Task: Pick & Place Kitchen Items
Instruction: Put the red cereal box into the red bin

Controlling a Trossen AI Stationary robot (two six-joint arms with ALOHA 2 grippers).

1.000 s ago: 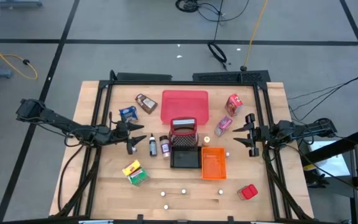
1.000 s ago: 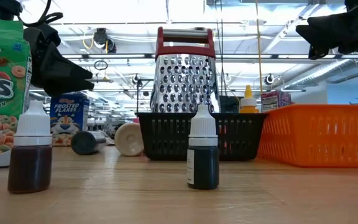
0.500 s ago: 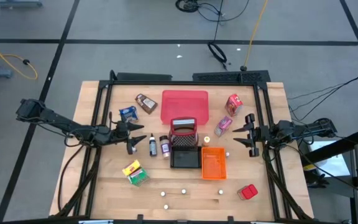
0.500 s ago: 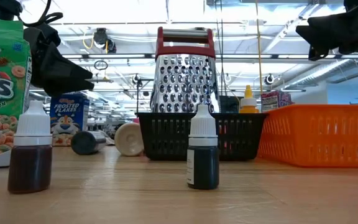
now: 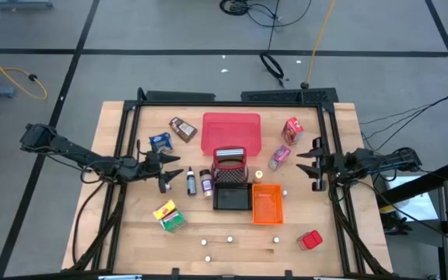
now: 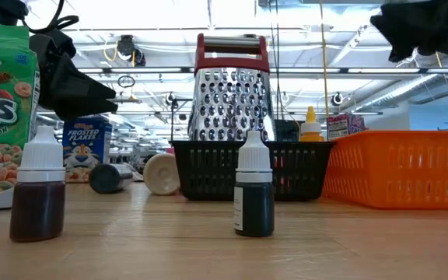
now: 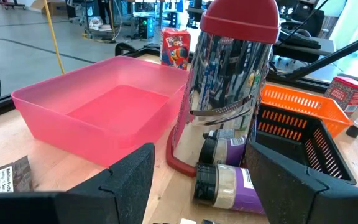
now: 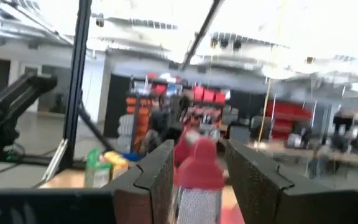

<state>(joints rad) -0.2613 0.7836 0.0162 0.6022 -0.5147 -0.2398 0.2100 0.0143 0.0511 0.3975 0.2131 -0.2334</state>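
The left gripper (image 5: pixel 164 169) hangs over the left half of the tabletop (image 5: pixel 131 225), its fingers parted and holding nothing, just beside two small dark bottles (image 5: pixel 190 182) that stand at mid-table. The right gripper (image 5: pixel 311 166) hovers near the right edge, fingers apart with nothing between them. A box grater (image 5: pixel 229 165) stands just behind the black wire basket (image 5: pixel 232 198) at the centre, with the orange bin (image 5: pixel 267 204) just to its right and the pink tray (image 5: pixel 230 128) behind it toward the far edge. A brown pouch (image 5: pixel 182 128) and a blue Frosted Flakes box (image 5: pixel 160 141) lie left of the tray; a red box (image 5: pixel 292 130) and a pink pouch (image 5: pixel 279 155) lie right of it. A yellow-green box (image 5: pixel 168 215) sits toward the near left, a red pack (image 5: pixel 309 239) at the near right corner.
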